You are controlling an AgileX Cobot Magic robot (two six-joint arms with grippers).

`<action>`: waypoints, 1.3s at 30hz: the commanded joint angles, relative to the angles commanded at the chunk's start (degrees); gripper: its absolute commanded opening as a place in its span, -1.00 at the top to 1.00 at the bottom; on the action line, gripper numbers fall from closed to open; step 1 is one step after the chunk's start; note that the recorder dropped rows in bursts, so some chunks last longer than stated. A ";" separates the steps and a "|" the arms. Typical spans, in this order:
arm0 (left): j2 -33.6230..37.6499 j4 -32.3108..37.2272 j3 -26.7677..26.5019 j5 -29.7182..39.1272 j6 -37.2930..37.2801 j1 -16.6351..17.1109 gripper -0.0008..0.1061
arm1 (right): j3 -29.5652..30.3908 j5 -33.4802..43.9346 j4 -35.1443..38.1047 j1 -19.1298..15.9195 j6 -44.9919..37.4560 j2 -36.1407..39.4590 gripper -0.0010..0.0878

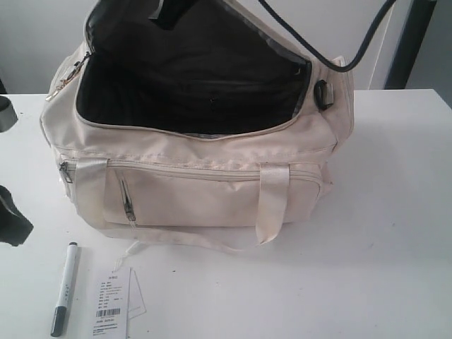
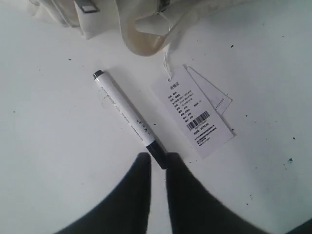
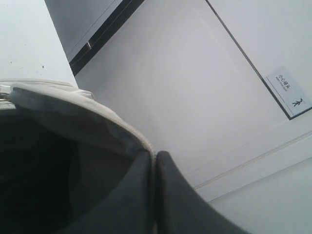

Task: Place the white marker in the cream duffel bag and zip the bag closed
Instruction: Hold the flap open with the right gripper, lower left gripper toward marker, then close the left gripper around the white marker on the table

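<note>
Two pincers are in view around a cream duffel bag (image 1: 212,191) that sits on a white table (image 1: 367,247), its main zip undone and its black lining showing. The white marker (image 1: 64,288) lies flat on the table in front of the bag's left end, outside the bag, with its dark cap pointing away from the bag. A white paper tag (image 1: 113,300) with a barcode lies just beside the marker. The left gripper (image 2: 157,157) hangs above the table near the marker's capped end, its two dark fingers slightly parted with a narrow gap between them, holding nothing. The right gripper (image 3: 154,153) is pinched closed on the bag's rear rim, where the cream edge runs in between its fingers, and that side of the opening stands raised
</note>
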 joint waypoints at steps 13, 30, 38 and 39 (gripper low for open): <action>12.70 -1.24 2.74 -7.70 -3.44 0.00 -0.15 | 0.00 0.00 0.00 0.00 0.00 0.00 0.98; 16.13 1.48 13.71 -31.78 -9.90 -1.28 -0.15 | 0.00 0.00 0.00 0.00 0.00 0.00 0.98; 19.84 1.48 13.71 -34.07 -13.11 -3.97 -0.15 | 0.00 0.00 0.00 0.00 0.00 0.00 0.98; 20.27 1.62 13.71 -34.20 -13.11 -3.97 -0.14 | 0.00 0.00 0.00 0.00 0.00 0.00 0.98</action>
